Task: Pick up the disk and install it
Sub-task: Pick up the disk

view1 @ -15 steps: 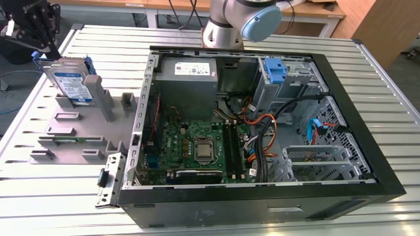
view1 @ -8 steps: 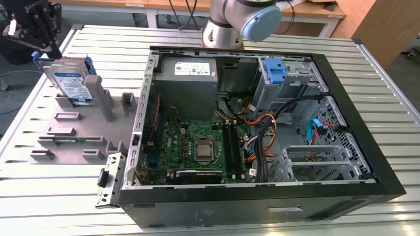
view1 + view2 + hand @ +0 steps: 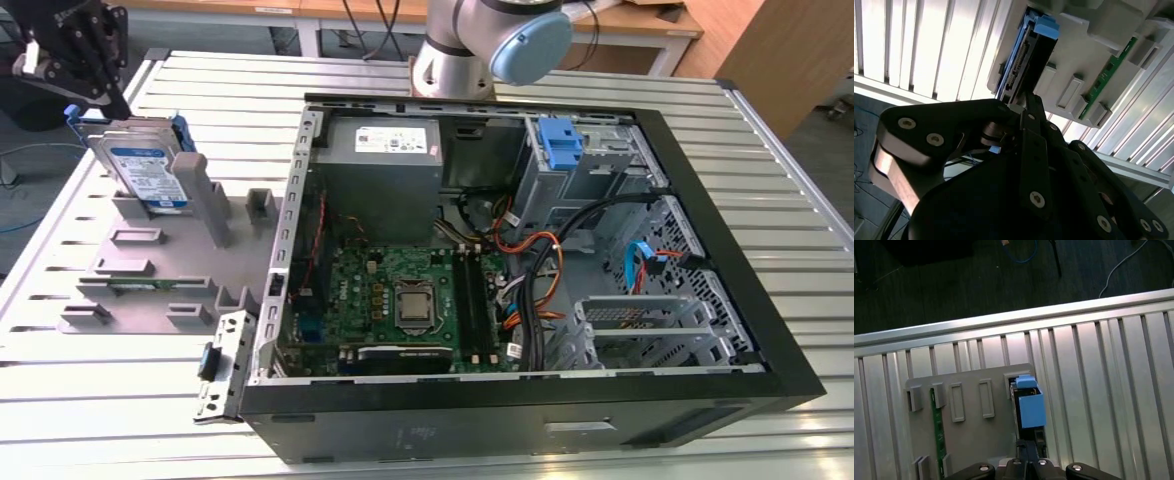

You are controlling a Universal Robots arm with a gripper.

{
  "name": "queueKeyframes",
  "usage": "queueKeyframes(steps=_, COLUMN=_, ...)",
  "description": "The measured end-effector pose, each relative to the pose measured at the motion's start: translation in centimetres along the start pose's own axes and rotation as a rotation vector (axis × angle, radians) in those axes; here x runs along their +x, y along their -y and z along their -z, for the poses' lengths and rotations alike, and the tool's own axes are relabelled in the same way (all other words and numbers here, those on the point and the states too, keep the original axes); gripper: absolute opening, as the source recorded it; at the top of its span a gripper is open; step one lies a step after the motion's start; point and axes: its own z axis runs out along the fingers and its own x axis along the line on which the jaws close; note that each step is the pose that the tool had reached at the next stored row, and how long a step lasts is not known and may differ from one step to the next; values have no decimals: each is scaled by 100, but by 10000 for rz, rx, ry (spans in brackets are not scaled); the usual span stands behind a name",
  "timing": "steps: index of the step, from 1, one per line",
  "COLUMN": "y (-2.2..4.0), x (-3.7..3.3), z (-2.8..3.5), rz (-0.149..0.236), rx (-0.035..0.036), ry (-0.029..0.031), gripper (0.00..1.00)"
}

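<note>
One disk is standing upright in one grey fixture on the slatted surface, beside one open computer case. One gripper is hovering at the disk's top edge. I cannot tell whether it is gripping.

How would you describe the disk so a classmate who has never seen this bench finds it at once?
Start at the open computer case; on the exterior view's left lies a grey holder tray. At its far end the disk stands on edge. It alone there is silver with a white-and-blue label and a blue frame.
</note>
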Motion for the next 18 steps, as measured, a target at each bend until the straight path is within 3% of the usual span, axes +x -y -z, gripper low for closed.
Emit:
queueKeyframes(steps=9, y=-5, x=-40, z=-21, rz=186, rx=0, ry=12, gripper=11)
queueKeyframes(steps=18, y=4, x=-42, z=-27, rz=704, rx=-11, ry=-6, gripper=11)
